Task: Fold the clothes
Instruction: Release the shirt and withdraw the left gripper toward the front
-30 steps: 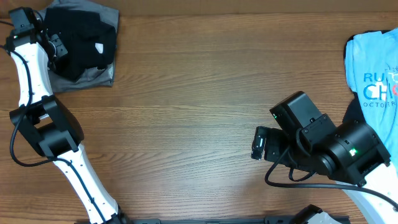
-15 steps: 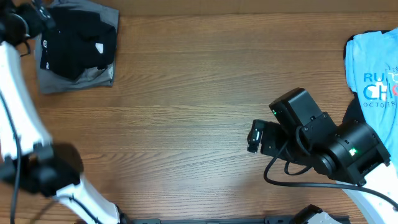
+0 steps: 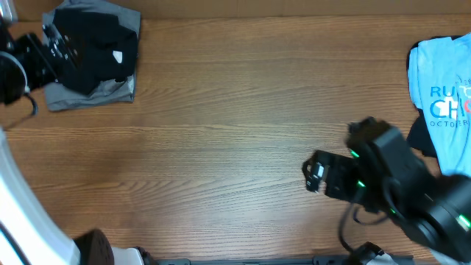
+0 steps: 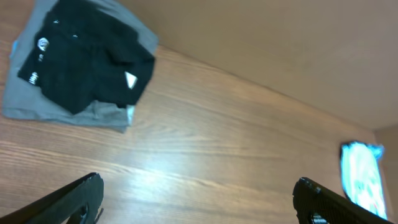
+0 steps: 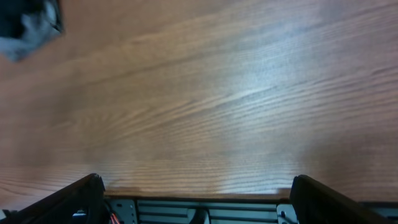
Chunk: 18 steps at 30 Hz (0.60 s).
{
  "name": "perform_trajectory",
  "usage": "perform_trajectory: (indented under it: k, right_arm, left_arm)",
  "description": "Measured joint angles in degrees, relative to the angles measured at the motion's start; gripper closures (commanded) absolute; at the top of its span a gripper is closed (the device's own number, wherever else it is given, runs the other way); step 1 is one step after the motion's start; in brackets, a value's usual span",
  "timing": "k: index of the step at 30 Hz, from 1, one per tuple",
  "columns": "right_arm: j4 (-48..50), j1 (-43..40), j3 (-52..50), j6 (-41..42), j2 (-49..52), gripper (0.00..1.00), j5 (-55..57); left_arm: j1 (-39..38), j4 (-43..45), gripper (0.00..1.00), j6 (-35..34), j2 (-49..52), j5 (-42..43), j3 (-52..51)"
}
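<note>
Overhead, the wooden table point(image 3: 235, 110) carries the clothes at two opposite ends. At the far left corner a black garment point(image 3: 96, 44) lies folded into a compact bundle on top of a grey garment point(image 3: 99, 94). The grey one lies flat and shows as a strip along the near and right edges of the black one. The stack is roughly square, so neither piece shows a clear long axis. A small white triangular logo mark sits toward the black bundle's right side, and the left wrist view also shows small white marks near its left edge. At the right edge lies a light blue T-shirt point(image 3: 441, 88), cut off by the frame. Its visible part runs lengthwise from the far side toward the near side, and its printed letters read left to right. A bit of dark cloth shows at its near left edge. The left gripper point(image 3: 55, 48) hangs over the left edge of the stack, its fingers spread wide with nothing between them. The right gripper point(image 3: 315, 175) is over bare wood, well apart from the T-shirt, jaws wide and empty.
</note>
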Motion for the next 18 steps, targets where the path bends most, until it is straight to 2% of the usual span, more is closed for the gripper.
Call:
perform_trajectory:
  k: [7,12,18]
  right_arm:
    - [2.34,0.0,-6.1,0.63,-11.89,0.0,1.95]
    - [4.57,0.02,-13.7,3.5,-15.43,0.0,4.96]
    - [5.88,0.0,-17.09,5.01,-14.73,0.0,8.63]
  left_arm:
    - [0.0,-6.29,0.0,5.03,-12.41,3.63,-2.82]
    - [0.0,-5.27,0.0,8.83,-23.82,9.73,-16.31]
    - [0.0,3.15,0.0,10.75,-38.69,13.77,-37.27]
